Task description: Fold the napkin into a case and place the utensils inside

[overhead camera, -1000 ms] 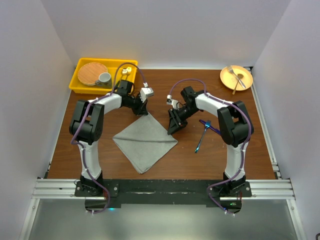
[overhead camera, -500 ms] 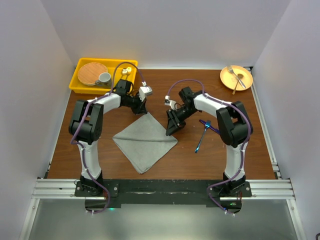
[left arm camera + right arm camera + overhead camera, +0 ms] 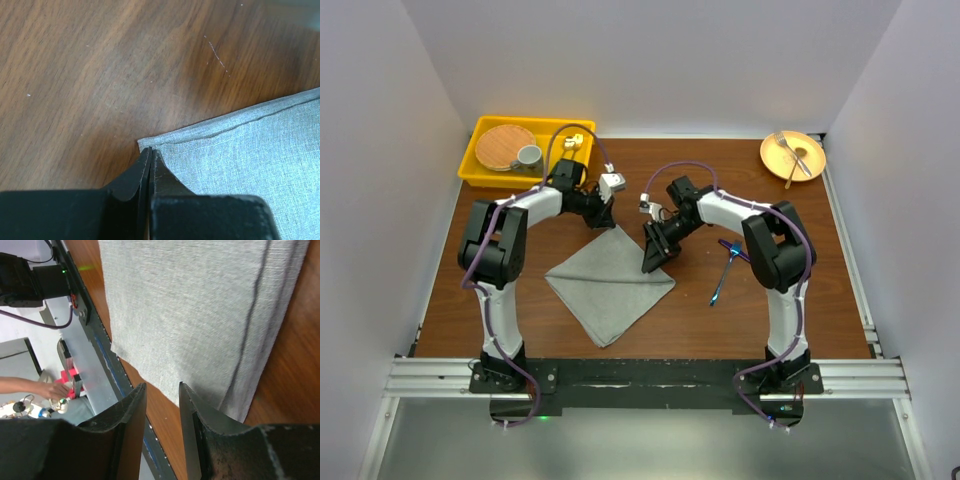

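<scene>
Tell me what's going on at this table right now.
Two robot arms are starting on a grey napkin, which lies flat and unfolded on the table. The left arm has its jaws shut at the napkin's far corner; the right arm holds its jaws open just over the cloth near the right corner. The blue-handled cutlery waits on the wood to the right.

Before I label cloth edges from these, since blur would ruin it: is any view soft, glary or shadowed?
Top external: even light, sharp, faint shadows under the arms by the napkin. Left wrist: hem crisp, pale sheen on the wooden table, left gripper dark and soft. Right wrist: weave sharp, right gripper black and blurred near the lens.
</scene>
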